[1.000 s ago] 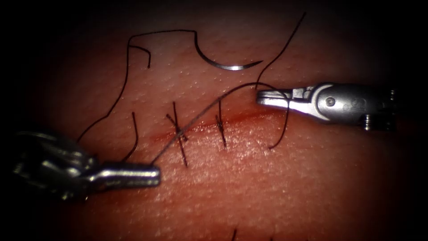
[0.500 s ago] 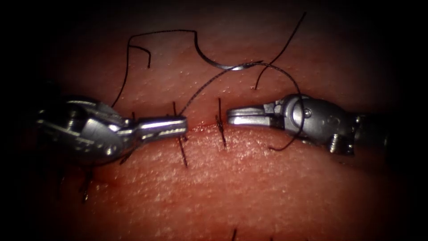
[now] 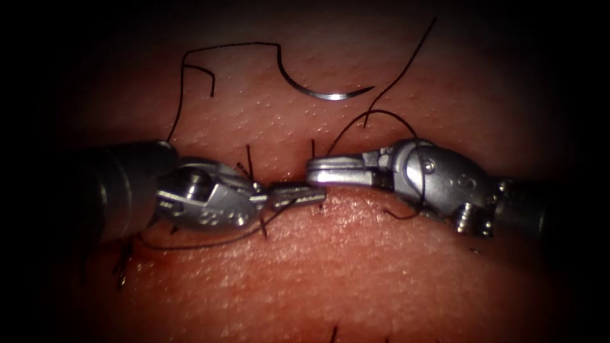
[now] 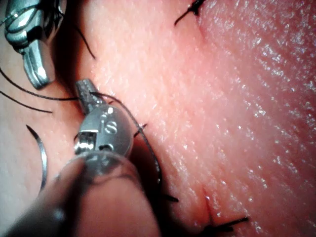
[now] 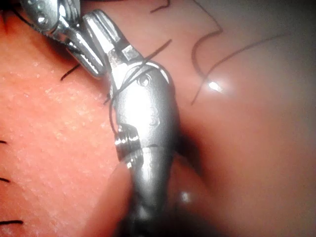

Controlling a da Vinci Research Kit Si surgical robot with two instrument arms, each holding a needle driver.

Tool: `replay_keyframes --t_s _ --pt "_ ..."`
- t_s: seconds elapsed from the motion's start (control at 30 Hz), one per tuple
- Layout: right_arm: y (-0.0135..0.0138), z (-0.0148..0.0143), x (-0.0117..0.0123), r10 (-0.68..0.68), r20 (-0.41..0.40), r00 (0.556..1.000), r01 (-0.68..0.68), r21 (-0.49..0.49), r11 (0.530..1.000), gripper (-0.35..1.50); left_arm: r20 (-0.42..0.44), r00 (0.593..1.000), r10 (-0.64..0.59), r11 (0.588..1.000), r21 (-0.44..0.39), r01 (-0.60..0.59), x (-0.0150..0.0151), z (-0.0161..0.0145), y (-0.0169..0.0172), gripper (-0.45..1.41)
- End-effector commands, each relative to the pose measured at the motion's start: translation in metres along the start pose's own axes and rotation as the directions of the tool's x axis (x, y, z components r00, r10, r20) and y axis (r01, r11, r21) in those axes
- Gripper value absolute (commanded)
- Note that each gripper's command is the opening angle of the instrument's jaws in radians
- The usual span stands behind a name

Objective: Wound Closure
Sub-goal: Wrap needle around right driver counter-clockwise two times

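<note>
The curved needle [image 3: 324, 96] lies loose on the tissue [image 3: 356, 267] beyond the cut [image 3: 283, 180]; no tool holds it and it is not in the tissue. My left tool [image 3: 306, 194] is shut on the thread, which trails slack beneath it [image 3: 210, 244]. My right tool [image 3: 313, 173] is shut, its tip touching the left tool's tip over the right stitch [image 3: 318, 202]. I see nothing between its jaws. A loop of thread [image 3: 381, 114] wraps its wrist. The left wrist view has the left tool [image 4: 85, 88], the thread leaving its tip, and the right tool [image 4: 39, 76]. In the right wrist view, thread crosses the right tool [image 5: 101, 19].
A tied stitch [image 3: 260, 222] with cut ends crosses the cut left of the tool tips. Thread runs from the needle's tail in a long arc [image 3: 184, 70] over the far left tissue. Short thread ends [image 3: 333, 331] lie at the near edge.
The left tool rose from the near left to the cut and moved right; the right tool moved left to meet it. The thread from the left tool stayed slack, and its loop slid onto the right tool's wrist.
</note>
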Motion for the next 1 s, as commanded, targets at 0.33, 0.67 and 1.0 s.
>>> replay_keyframes --t_s 0.33,0.67,1.0 --pt "0.0019 -0.0006 -0.0002 -0.137 0.222 0.965 0.187 -0.226 0.956 1.20 -0.042 0.999 0.012 1.000 -0.020 -0.013 0.0044 0.0011 0.0008 -0.45" --pt "0.0017 -0.0008 -0.0022 -0.151 0.363 0.920 0.221 -0.160 0.962 1.06 -0.068 0.998 0.013 0.999 -0.032 -0.015 0.0090 0.0009 0.0002 -0.45" --pt "-0.0001 -0.0011 -0.0041 -0.156 0.440 0.884 0.144 0.061 0.988 0.83 -0.114 0.993 -0.007 1.000 0.013 0.008 0.0073 -0.0023 -0.0052 -0.45"
